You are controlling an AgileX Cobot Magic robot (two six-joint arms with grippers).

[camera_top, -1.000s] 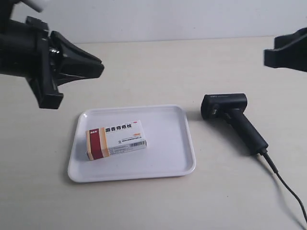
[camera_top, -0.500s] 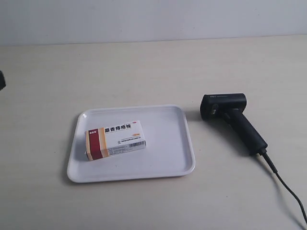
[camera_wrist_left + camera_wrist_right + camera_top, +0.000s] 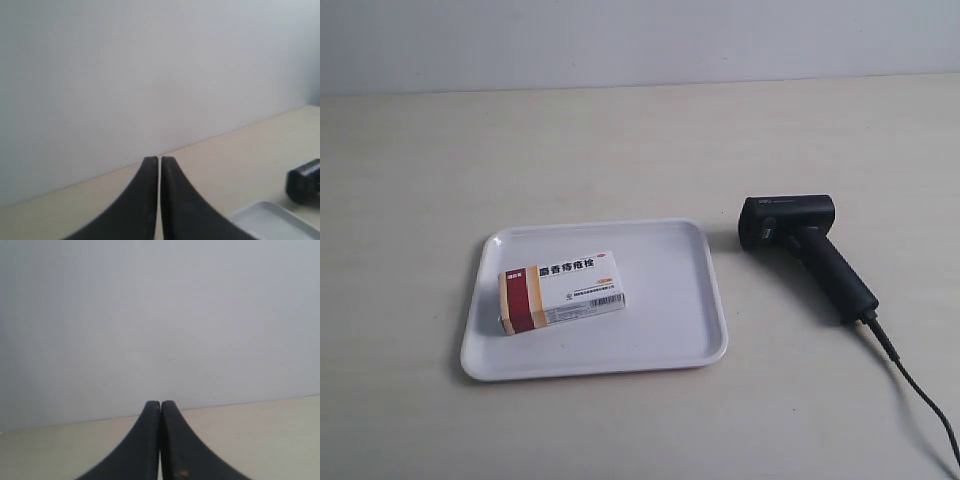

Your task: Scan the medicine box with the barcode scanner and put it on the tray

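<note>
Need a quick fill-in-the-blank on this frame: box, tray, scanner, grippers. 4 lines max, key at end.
1. The medicine box lies on the ____.
2. The barcode scanner lies on the table, ____ the tray.
3. The left gripper and the right gripper both have their jaws ____.
4. A black ____ runs from the scanner's handle.

Missing words: tray; beside; shut; cable

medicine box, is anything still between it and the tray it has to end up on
Nothing visible does: the medicine box already lies flat inside the tray, toward its left half in the exterior view. The barcode scanner lies on the table beside the tray, apart from it.
</note>
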